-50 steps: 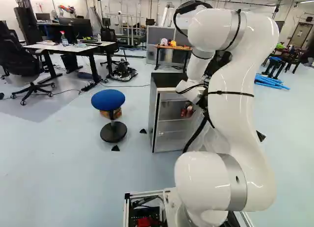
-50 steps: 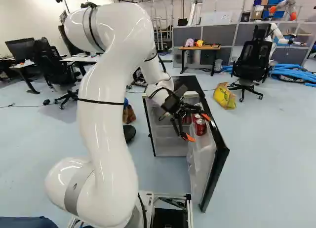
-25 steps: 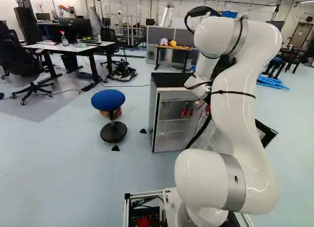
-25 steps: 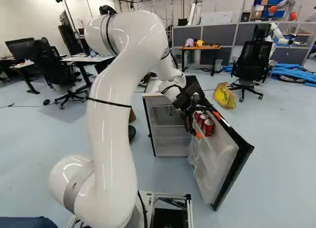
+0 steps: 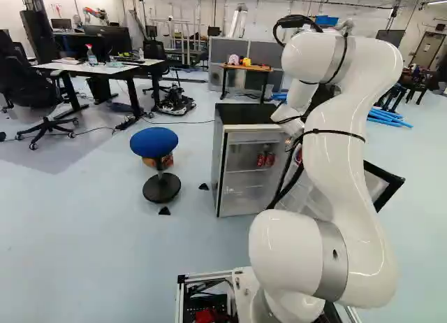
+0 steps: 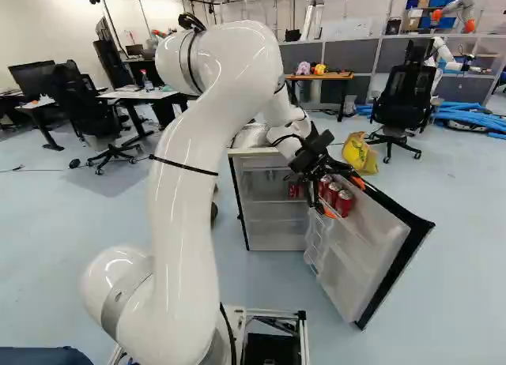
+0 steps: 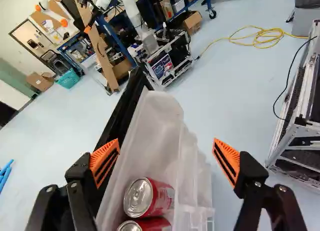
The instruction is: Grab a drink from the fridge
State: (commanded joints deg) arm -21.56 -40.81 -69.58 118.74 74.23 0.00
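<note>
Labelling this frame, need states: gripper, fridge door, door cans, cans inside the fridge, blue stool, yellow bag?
Gripper: open, holding nothing.
Fridge door: open, swung well out from the fridge.
Door cans: three visible, upright in the door shelf.
Cans inside the fridge: on a shelf, upright.
Blue stool: upright, unoccupied.
Yellow bag: on the floor; contents can't be told.

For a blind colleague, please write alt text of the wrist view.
Open, orange-padded fingers stand at a fridge door whose pale inner shelf holds two red drink cans. Beyond, a yellow cable lies on the floor.
</note>
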